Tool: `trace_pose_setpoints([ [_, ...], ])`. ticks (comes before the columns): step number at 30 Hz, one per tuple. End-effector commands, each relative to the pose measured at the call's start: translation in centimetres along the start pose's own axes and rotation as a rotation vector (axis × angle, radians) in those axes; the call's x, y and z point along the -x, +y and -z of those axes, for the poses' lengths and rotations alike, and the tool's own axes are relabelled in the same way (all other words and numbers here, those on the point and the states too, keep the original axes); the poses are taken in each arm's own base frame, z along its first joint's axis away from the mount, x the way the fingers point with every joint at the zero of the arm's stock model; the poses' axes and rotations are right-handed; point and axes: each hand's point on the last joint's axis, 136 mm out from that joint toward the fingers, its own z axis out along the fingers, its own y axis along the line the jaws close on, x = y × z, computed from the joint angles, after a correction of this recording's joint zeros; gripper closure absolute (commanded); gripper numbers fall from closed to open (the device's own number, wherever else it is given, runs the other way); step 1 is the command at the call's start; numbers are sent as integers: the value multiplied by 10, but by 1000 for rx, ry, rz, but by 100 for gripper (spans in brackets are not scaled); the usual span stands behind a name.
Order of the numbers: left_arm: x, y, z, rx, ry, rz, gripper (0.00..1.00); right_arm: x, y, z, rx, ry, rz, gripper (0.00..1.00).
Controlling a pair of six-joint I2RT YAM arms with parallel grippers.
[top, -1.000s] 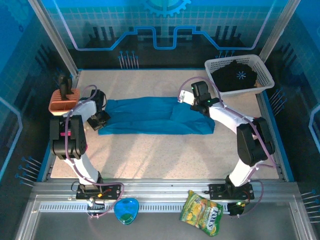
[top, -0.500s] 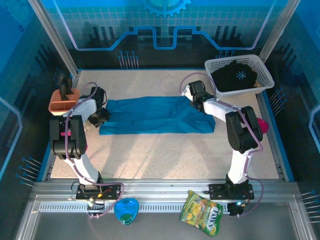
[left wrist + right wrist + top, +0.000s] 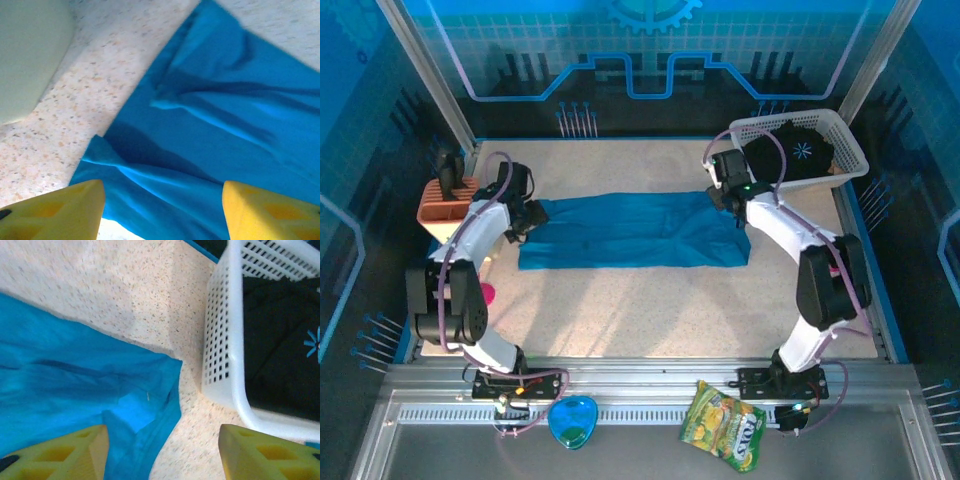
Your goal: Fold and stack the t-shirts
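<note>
The teal-blue t-shirt [image 3: 635, 230] lies folded into a long flat band across the middle of the table. My left gripper [image 3: 523, 212] hovers over its left end, jaws open, with the blue cloth [image 3: 210, 130] lying loose below and between the yellow fingertips [image 3: 55, 212]. My right gripper [image 3: 728, 195] is above the shirt's right end, open too, over the cloth corner [image 3: 100, 390] and bare table. The black t-shirt [image 3: 790, 150] with a small starburst print [image 3: 312, 342] sits bunched in the white mesh basket [image 3: 855, 150] at the back right.
A terracotta-coloured rack [image 3: 445, 205] stands by the left edge next to my left arm. The basket wall [image 3: 222, 340] is close to the right of my right gripper. A snack bag [image 3: 723, 425] and a blue dish [image 3: 572, 420] lie on the front rail.
Both grippers have opened and let go of the teal shirt's ends. Both have risen and drawn back from the cloth, the right one toward the basket. The shirt stays flat.
</note>
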Motion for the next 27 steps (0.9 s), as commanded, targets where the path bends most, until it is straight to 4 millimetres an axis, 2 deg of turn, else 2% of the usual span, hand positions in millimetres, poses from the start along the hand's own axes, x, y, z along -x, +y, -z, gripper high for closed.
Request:
trace_pose_setpoints([
  [1,15,-29,27,-118,-56,-85,51,-19,15,32,155,100,-245,36],
  [3,20,-41,30,-145,-48,-107,69,-27,36,43,273,138,-313,36],
  [5,22,-51,21,-153,-3,-128,86,-37,53,50,365,178,-377,37],
  [7,24,-62,11,-149,33,-153,99,-46,65,54,417,214,-415,41],
  [9,28,-75,-1,-143,49,-188,100,-56,74,56,445,251,-460,46],
  [12,36,-91,-24,-120,63,-226,100,-71,90,54,483,303,-529,60],
  [13,39,-94,-33,-106,67,-234,100,-77,95,52,491,317,-550,66],
  [16,46,-99,-58,-69,91,-247,100,-93,105,43,479,365,-596,96],
  [17,47,-101,-66,-64,102,-250,100,-98,108,39,470,387,-609,100],
  [22,34,-99,-98,-35,171,-243,100,-112,109,21,396,425,-636,100],
  [27,2,-79,-125,32,265,-233,100,-119,108,-5,323,474,-618,100],
])
